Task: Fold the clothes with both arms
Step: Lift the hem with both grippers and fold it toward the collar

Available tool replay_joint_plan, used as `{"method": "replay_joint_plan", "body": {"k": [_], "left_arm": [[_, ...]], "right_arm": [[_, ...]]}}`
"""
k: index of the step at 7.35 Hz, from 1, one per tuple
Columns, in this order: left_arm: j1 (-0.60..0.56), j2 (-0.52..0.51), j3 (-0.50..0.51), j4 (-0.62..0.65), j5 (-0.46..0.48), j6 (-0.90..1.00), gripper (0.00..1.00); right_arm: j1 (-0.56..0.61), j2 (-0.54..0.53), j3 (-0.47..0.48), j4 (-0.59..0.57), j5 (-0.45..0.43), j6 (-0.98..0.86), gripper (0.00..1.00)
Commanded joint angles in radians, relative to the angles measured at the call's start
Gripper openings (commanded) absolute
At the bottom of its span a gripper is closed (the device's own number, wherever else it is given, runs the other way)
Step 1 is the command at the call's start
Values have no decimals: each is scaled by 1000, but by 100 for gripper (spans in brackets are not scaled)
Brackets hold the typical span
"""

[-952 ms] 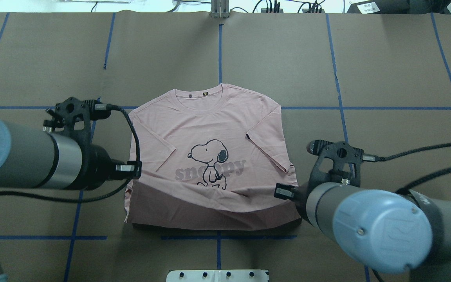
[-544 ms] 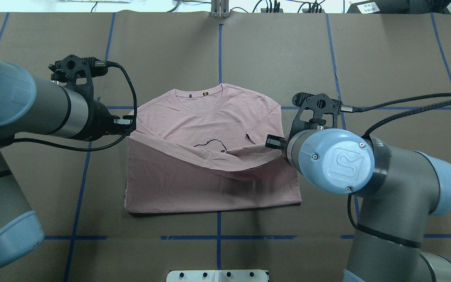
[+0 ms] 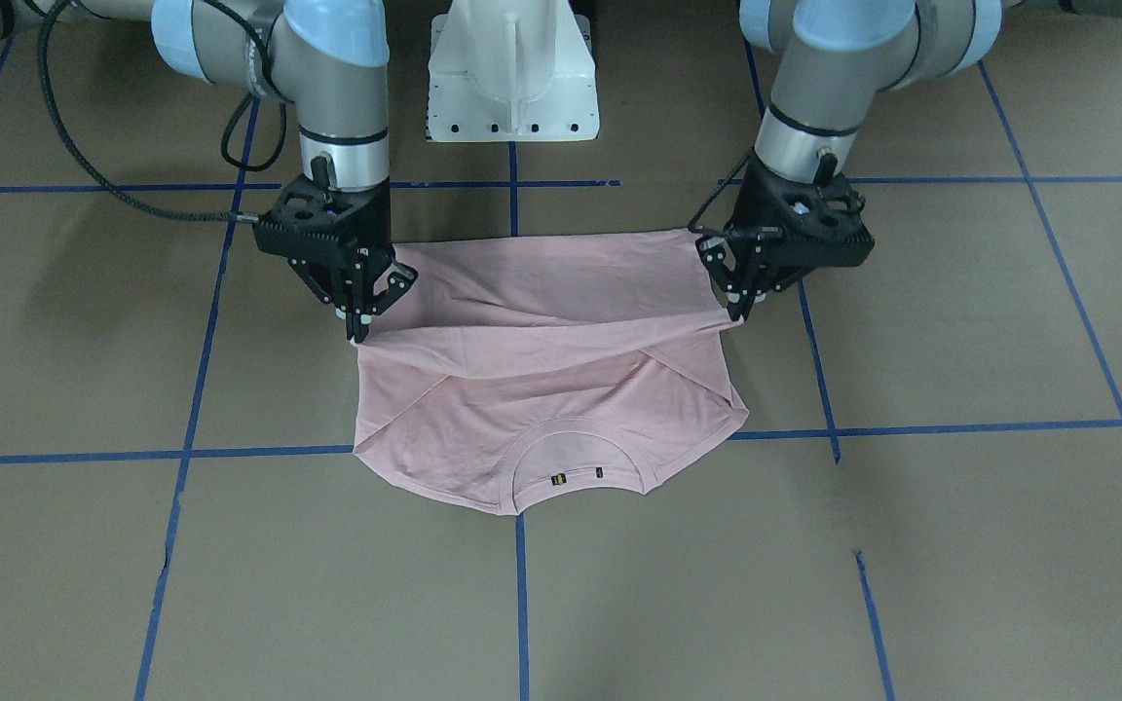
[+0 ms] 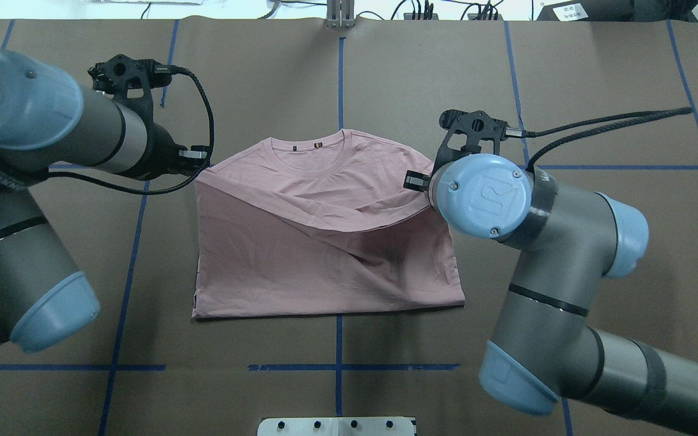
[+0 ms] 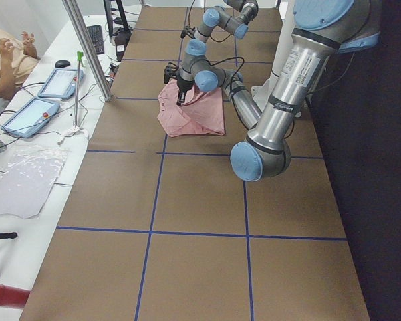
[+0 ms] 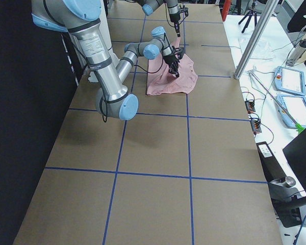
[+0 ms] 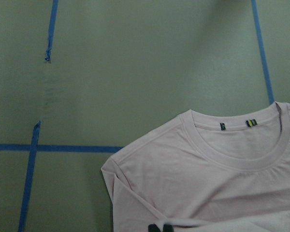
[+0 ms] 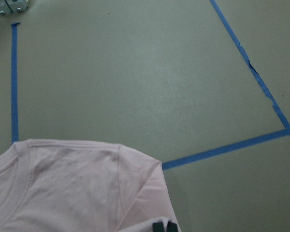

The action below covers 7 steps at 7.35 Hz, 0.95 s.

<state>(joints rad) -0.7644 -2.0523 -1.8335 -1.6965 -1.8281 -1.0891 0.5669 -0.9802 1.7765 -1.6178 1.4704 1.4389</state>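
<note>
Labels are few: two small tabs (image 7: 251,123) inside the collar (image 3: 576,425), one dark and one yellow and dark, too small to read, and an embossed logo (image 4: 483,195) on a blue joint cap (image 4: 509,219) of the right arm (image 4: 558,266). The pink T-shirt (image 4: 325,266) lies midway along the tabletop (image 4: 597,91), well in from its edges. Left gripper (image 3: 741,310) and right gripper (image 3: 358,329) each pinch a hem corner, lifted over the chest, plain side up.
</note>
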Motion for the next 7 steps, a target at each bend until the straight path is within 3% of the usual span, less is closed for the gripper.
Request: {"method": "replay_joint_plan", "body": {"k": [1, 2, 5, 7], "left_arm": [[-53, -25, 309, -269, 35, 90, 27], [-55, -20, 347, -326, 44, 150, 99], [-59, 18, 295, -334, 41, 224, 100], [-58, 75, 179, -331, 32, 210, 100]], "right_arm": [[89, 82, -375, 277, 47, -67, 0], [112, 113, -504, 376, 63, -130, 99], [172, 115, -500, 384, 201, -246, 100], [191, 62, -377, 372, 281, -287, 100]]}}
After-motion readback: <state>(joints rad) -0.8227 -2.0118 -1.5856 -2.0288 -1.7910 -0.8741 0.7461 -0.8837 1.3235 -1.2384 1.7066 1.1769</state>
